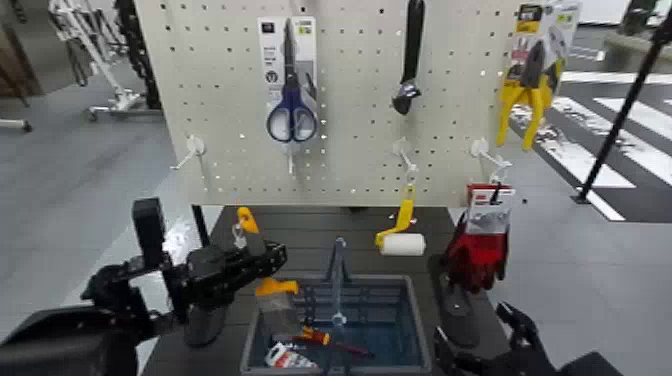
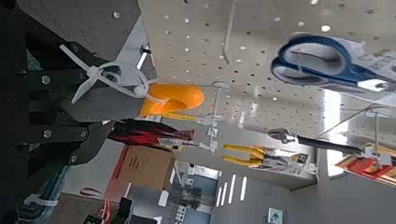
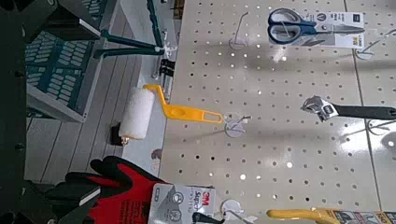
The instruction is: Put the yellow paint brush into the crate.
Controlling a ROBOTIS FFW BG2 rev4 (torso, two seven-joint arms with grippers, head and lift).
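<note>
The yellow paint brush (image 1: 263, 272) was held tilted in the closed left gripper (image 1: 252, 262) over the left end of the crate (image 1: 412, 330). Its long axis ran steeply downward, with the orange-tipped handle above the fingers and the grey bristles below them, inside the rim. The right gripper (image 1: 505, 335) was parked low beside the crate's right end; it was wide open.

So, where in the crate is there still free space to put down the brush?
The crate is bare right of its middle handle. Left of it is crowded: a screwdriver and a packet lie there. The left gripper holds the yellow paint brush over that left side.
</note>
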